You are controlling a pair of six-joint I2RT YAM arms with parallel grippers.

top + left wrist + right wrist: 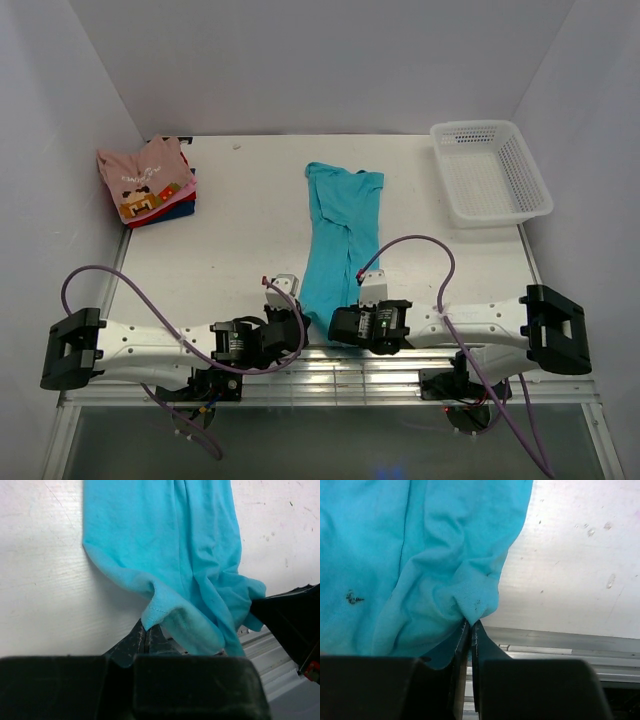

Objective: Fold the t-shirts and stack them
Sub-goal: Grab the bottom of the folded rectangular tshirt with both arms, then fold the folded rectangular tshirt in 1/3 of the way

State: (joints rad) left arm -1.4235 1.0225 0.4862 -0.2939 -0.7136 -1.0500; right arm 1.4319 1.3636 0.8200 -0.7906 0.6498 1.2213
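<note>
Teal t-shirt (335,230) on table (230,250): left gripper (146,631) and right gripper (471,626) each clamped on a near corner, for folding.

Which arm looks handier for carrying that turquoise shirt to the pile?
Probably left: the folded pile sits on the table's left. Both the left end effector and right end effector pinch the teal shirt's near hem.
</note>
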